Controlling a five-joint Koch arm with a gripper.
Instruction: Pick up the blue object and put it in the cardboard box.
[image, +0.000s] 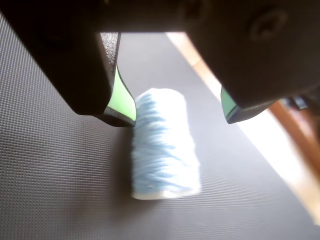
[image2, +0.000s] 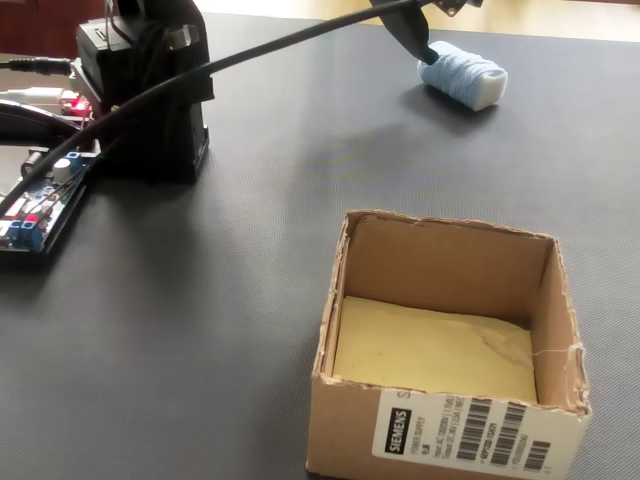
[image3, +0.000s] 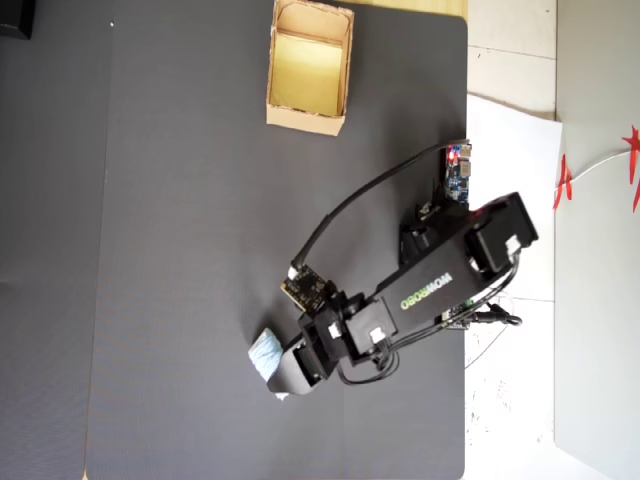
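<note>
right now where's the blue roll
The blue roll lies on the dark mat between the open claw tips in the wrist view; in the fixed view it sits top right, far behind the cardboard box.

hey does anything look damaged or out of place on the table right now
Only the cardboard box: its top rim is ragged and torn, as if the flaps were ripped off. The blue roll lies on its side on the mat, intact, with the open gripper around it.
</note>
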